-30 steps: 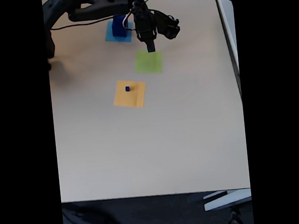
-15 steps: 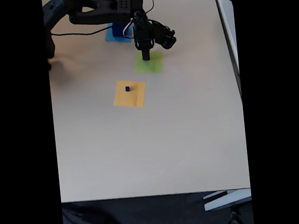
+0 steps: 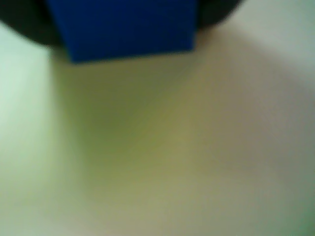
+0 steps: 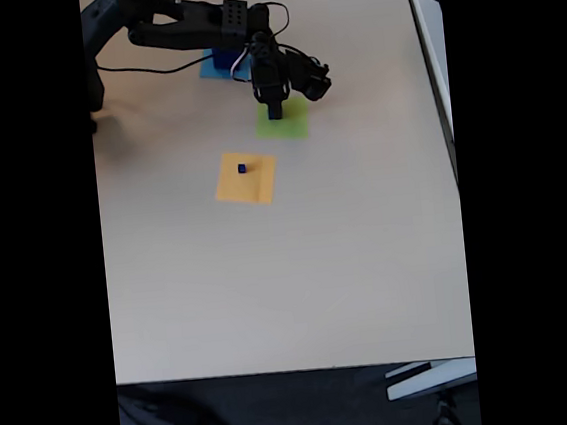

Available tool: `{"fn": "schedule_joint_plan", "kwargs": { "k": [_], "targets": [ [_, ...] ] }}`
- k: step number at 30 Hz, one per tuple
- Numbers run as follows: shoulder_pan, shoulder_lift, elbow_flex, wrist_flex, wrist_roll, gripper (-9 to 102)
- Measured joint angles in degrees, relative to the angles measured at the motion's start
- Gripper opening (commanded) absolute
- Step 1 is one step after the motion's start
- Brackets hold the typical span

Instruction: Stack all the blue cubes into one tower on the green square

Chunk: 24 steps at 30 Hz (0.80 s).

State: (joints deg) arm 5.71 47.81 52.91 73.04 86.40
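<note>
My gripper (image 4: 274,110) hangs low over the far-left part of the green square (image 4: 285,122), shut on a blue cube (image 3: 128,27). In the wrist view this cube sits at the top between dark fingers (image 3: 22,27), with blurred green paper (image 3: 138,147) close beneath it. Further blue cubes (image 4: 222,58) stand stacked on a light-blue square behind the arm, partly hidden by it. A tiny blue cube (image 4: 242,168) rests on the orange-yellow square (image 4: 247,181).
The black arm (image 4: 190,23) reaches in from the upper left, a cable trailing below it. The pale table (image 4: 290,282) stretches wide toward its near edge. A white strip (image 4: 429,28) runs along the right side.
The gripper has come down and slightly left with the blue cube, from above the green square's far edge to just over the square.
</note>
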Motion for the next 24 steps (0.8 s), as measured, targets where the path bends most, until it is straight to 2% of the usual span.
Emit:
{"fn": "schedule_joint_plan", "kwargs": {
  "k": [9, 15, 24],
  "targets": [
    [-0.2, 0.0, 0.0, -0.6, -3.1, 23],
    [-0.2, 0.0, -0.1, -2.2, -6.1, 34],
    [-2.0, 2.7, -6.7, -2.2, -11.3, 33]
  ]
}}
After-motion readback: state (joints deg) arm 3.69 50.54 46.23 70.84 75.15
